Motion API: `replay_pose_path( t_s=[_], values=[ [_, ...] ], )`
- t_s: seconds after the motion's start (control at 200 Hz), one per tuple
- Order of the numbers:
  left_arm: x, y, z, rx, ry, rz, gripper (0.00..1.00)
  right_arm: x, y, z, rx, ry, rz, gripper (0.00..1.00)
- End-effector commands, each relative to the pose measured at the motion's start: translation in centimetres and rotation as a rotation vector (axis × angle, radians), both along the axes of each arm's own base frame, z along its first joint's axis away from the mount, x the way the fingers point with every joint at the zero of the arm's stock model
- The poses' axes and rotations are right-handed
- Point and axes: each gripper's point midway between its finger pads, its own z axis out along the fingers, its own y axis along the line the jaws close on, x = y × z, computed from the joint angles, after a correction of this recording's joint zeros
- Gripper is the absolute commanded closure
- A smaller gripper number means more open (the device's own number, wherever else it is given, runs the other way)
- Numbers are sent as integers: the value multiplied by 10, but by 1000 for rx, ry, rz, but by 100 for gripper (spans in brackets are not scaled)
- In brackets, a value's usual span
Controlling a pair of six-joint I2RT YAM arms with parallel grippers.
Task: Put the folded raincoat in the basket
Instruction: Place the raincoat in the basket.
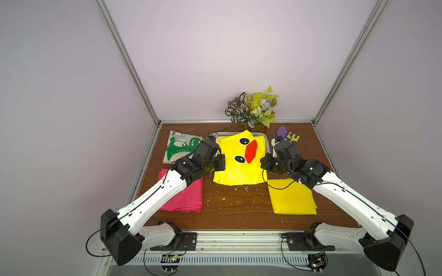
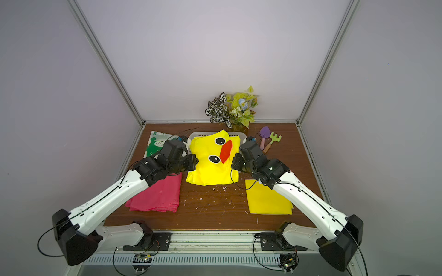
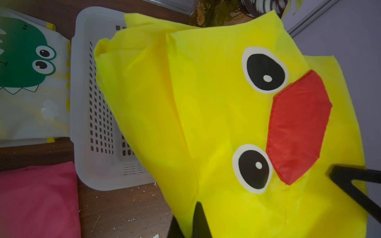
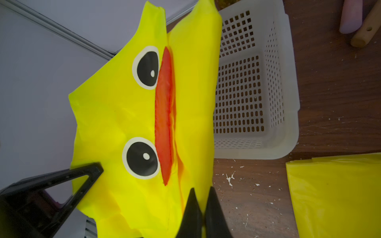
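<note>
Fingers (image 4: 193, 212) on both arms are clamped tight on the yellow duck-face raincoat (image 1: 235, 167), one gripper per side, so it's up in the air and not in the basket (image 1: 268, 145) yet.

From where I'm standing, the left gripper (image 3: 188, 222) pinches the edge on the eye side and the right gripper (image 4: 202, 197) pinches the edge past the red beak (image 2: 226, 151). The coat is stretched between them, tilted over the off-white basket. You can see the basket's perforated floor below it in both wrist views. In both top views the near hem hangs out past the basket's front rim, over the wooden table (image 1: 234, 215). Parked around it are a pink folded coat (image 1: 184, 198), a plain yellow one (image 1: 293, 199), a dinosaur-print one (image 1: 179, 148), a fake plant (image 1: 253, 110) and some toy garden tools (image 2: 269, 139).
</note>
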Motion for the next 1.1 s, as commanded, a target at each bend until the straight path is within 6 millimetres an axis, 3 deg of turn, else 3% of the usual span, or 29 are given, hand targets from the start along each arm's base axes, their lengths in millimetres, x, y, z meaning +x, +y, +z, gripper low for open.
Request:
replay_pose_path(
  t_s=[0.0, 0.32, 0.656, 1.096],
  values=[
    [18, 6, 1, 37, -14, 16, 100, 11, 4, 20, 34, -46, 59, 100],
    [70, 13, -14, 23, 36, 11, 100, 46, 11, -9, 1, 26, 106, 100],
    [107, -2, -43, 55, 94, -13, 100, 87, 10, -39, -31, 71, 115, 100],
    [132, 13, -79, 102, 136, 19, 100, 134, 1, -85, -105, 103, 124, 100]
  ],
)
